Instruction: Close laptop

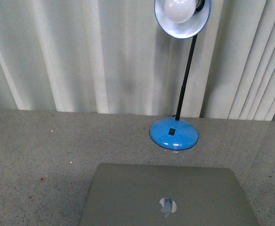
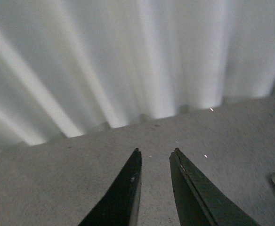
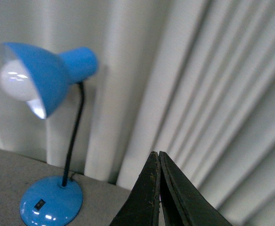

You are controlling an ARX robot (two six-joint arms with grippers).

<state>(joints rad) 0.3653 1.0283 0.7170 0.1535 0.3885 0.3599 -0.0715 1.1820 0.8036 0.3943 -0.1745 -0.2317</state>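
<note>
The laptop point(image 1: 168, 197) is sitting at 6 o'clock in the front view. Its matte silver-grey lid is facing the camera and the shiny apple logo point(image 1: 167, 206) is catching the light. Its near edge is running out of frame, so the lid may be lying flat already or leaning at a slant; I cannot tell which.

The left tool point(image 2: 156, 150) is hovering over bare table point(image 1: 43, 150) with its jaws a little apart, gripping nothing. The right tool point(image 3: 157, 153) is pointing toward the curtain point(image 1: 81, 56) with its jaws pressed together, also empty.

The likeliest trouble is skidding. The lid is looking smooth, hard and slightly rounded at the corners, and the tools are tapering to narrow dark tips, so a slanted push could be slipping off or scratching the metal. A sideways shove could be sliding the slim body across the speckled grey table toward the blue lamp point(image 1: 173, 133), which is standing just beyond it at 12 o'clock. With its glossy domed base, thin black neck and heavy shade holding a frosted white bulb point(image 1: 180, 9), the lamp is looking top-heavy and could be tipping if struck. Too fast a press could be slamming the lid.
</note>
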